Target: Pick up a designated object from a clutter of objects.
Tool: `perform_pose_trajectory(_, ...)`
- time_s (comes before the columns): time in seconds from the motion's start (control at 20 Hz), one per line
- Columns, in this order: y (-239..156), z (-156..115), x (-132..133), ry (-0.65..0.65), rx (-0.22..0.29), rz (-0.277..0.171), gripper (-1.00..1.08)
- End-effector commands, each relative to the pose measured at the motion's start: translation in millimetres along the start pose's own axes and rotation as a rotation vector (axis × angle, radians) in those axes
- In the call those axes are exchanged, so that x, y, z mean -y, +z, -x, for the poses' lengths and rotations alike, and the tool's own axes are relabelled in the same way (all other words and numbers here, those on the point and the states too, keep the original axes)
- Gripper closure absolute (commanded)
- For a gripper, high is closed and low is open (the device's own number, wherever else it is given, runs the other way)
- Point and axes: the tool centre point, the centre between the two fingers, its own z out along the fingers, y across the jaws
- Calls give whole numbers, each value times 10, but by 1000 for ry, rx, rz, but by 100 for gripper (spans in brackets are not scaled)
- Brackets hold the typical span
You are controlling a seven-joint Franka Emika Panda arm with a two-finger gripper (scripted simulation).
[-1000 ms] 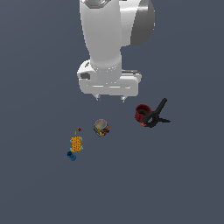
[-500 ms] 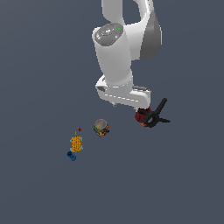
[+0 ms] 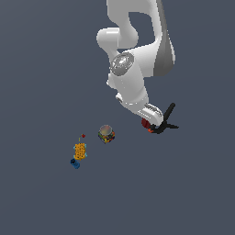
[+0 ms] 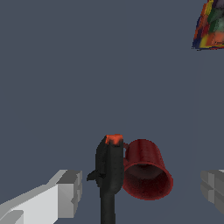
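1. Dark red, round and hollow, the small cup (image 4: 145, 169) stands upright on the grey floor, its dark mouth turned toward the wrist camera. In the exterior view only a sliver of it (image 3: 145, 122) shows under the white arm's hand.

2. Touching the cup's side is the black spring clamp with an orange-red tip (image 4: 109, 169). From outside, its black handles (image 3: 166, 120) splay out toward the exterior view's right.

3. The gripper (image 4: 141, 192) is spread wide. One grey finger (image 4: 69, 193) sits beyond the clamp and the other (image 4: 214, 185) beyond the cup, so both objects lie between the jaws.

4. Main risk, in my judgement: closing from this spot would pinch the clamp together with the cup, or the near finger would land on the clamp and shove the cup sideways.

5. An upright cup may also tip over if only one finger meets its curved wall first.

6. Thin rim walls could slip out of the pads if the squeeze lands near the mouth.

7. The small round multicoloured can (image 3: 106, 134) stands well apart, at the wrist view's edge (image 4: 211, 25). An orange-yellow block (image 3: 80, 150), a small blue piece (image 3: 75, 163) and a tiny red piece (image 3: 83, 136) lie farther off, out of harm's way.
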Motion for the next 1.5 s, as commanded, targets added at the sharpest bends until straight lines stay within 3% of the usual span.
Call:
perform_pose_trajectory(0.0, 174, 78, 18, 99, 27, -18, -100)
perform_pose_trajectory(0.4, 683, 309, 6, 410, 103, -47, -100)
perform_pose_trajectory(0.75, 966, 437, -46, 600, 140, -49, -100)
perform_pose_trajectory(1.05, 1079, 489, -78, 679, 153, -48, -100)
perform_pose_trajectory(1.45, 1110, 488, -57, 682, 151, -53, -100)
